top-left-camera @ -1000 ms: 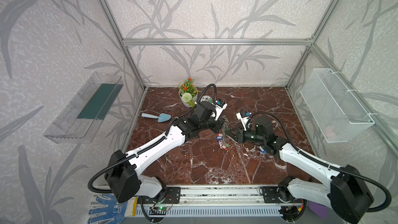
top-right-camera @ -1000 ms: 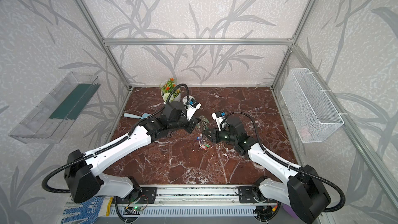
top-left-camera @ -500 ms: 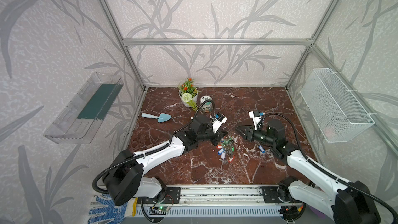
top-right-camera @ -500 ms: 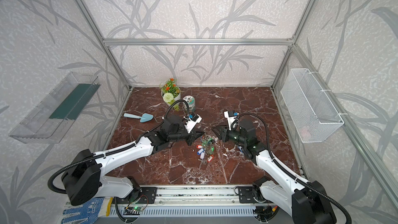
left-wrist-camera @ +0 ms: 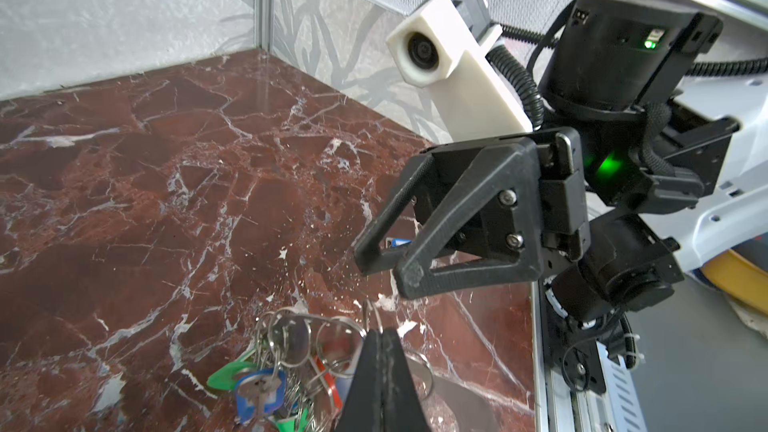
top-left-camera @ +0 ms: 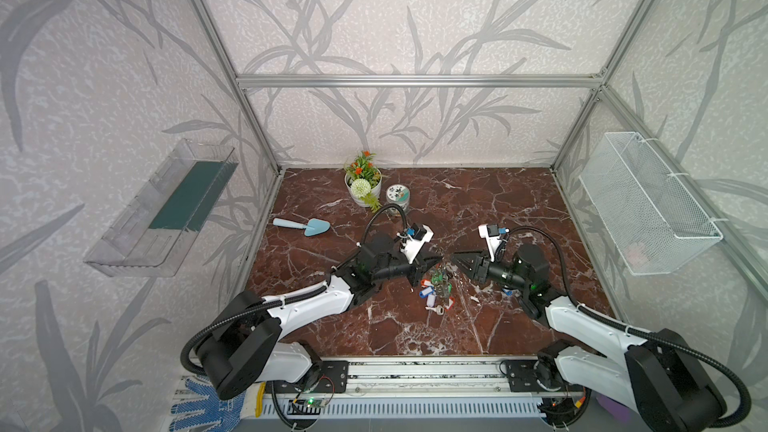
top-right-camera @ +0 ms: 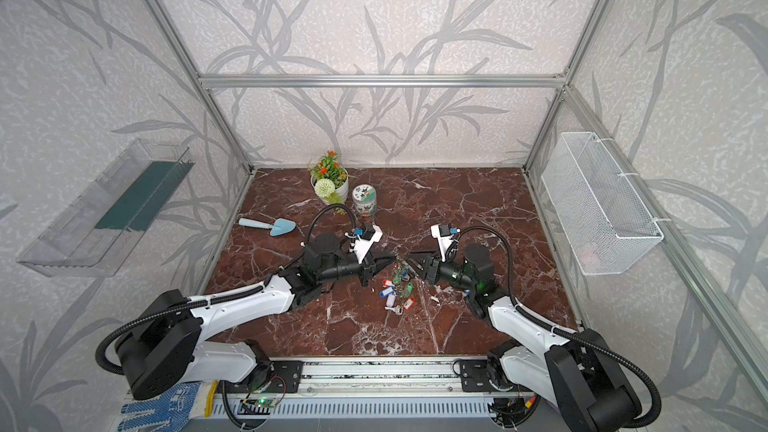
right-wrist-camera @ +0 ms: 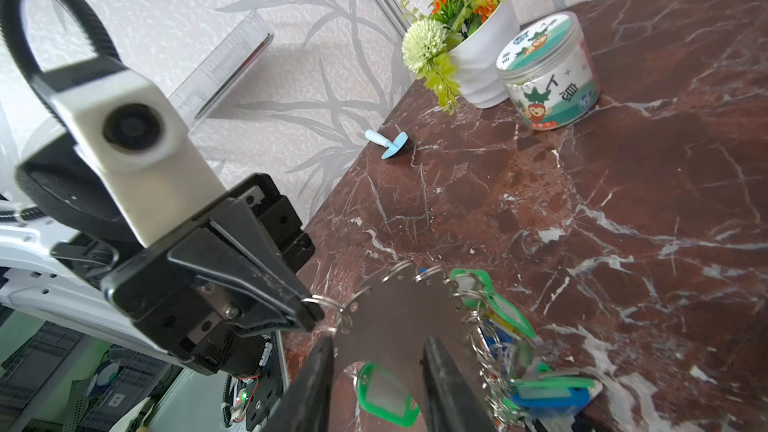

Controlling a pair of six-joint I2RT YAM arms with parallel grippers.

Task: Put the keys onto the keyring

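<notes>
With our left hand (right-wrist-camera: 311, 309) clenched on one fringe ring (right-wrist-camera: 323, 300) and our right hand (left-wrist-camera: 385, 273) released, the dangling keyring (right-wrist-camera: 399, 326) may slip free.

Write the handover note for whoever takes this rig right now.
Left hand: shut on a small ring at the edge of the keyring, lifting it.
Right hand: open, empty, tips just short of the keyring.
Keys: green, blue and red tags bunched on its rings.
Left to do: what looks like a blue key lies loose on the table by the right arm; thread it on.
</notes>
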